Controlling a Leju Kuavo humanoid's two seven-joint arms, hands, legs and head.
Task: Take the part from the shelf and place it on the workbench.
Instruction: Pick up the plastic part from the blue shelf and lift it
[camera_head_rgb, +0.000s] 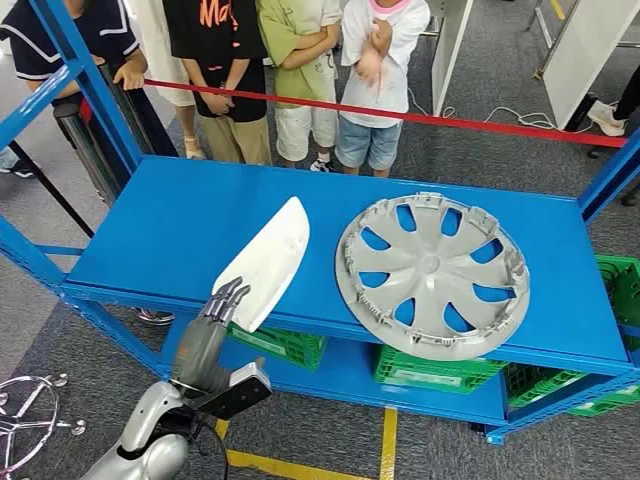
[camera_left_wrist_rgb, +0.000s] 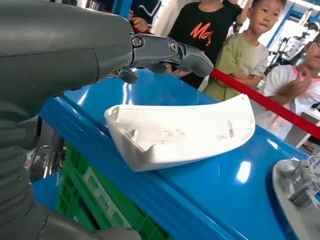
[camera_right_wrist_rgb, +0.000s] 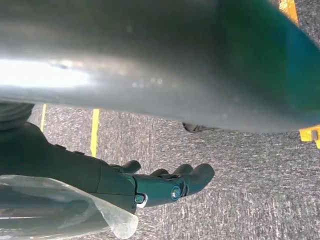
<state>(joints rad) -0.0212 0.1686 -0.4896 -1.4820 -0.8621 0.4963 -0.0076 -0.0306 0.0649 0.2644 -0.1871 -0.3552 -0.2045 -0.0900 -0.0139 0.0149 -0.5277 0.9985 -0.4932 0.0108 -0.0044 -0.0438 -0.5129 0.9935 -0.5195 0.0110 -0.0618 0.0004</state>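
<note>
- On the blue shelf's (camera_head_rgb: 173, 235) top level, toward 7 o'clock of its surface, the white part (camera_head_rgb: 266, 262) is lying with its near end sticking out past the front edge and its far end pointing toward 1 o'clock.
- From the left wrist view, the white part (camera_left_wrist_rgb: 181, 132) is showing its hollow inner side, resting on the blue surface.
- At 7 o'clock of the part, the left hand (camera_head_rgb: 211, 330) is reaching up with its fingers (camera_head_rgb: 225, 298) stretched out at the part's overhanging end; whether they are touching it cannot be told, and the hand is not closing on anything.
- At 3 o'clock of the part, well apart from it, the grey wheel cover (camera_head_rgb: 432, 274) is lying flat on the same level, its near rim hanging slightly over the edge.
- Below that level, green crates (camera_head_rgb: 279, 345) are sitting on a lower level.
- Beyond the shelf at 12 o'clock, several people (camera_head_rgb: 302, 70) are standing behind a red rope (camera_head_rgb: 468, 122).
- Off by the grey carpet floor (camera_right_wrist_rgb: 245, 200), the right hand (camera_right_wrist_rgb: 162, 185) is hanging with loosely extended fingers, grasping nothing.
</note>
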